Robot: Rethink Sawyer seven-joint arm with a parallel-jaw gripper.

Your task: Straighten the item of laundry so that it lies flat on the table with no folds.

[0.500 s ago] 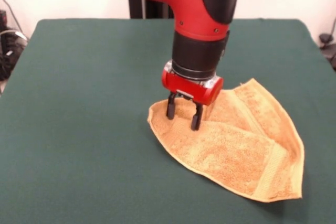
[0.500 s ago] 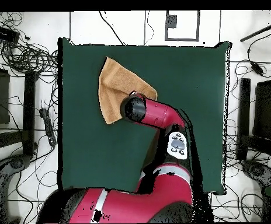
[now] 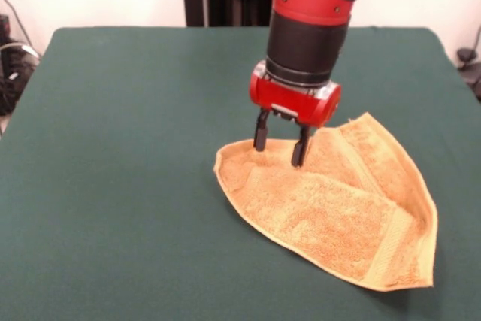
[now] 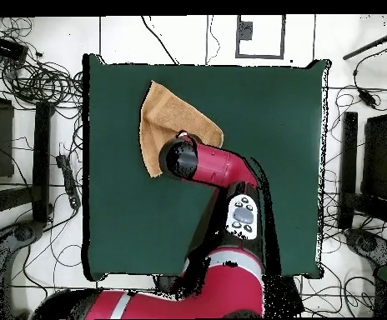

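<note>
The gripper hangs open and empty over the folded towel, which lies right of centre on the table. Closing here risks pinching both layers, dragging the fold along.

No readable text, label, brand, number or sign anywhere in either view.
</note>
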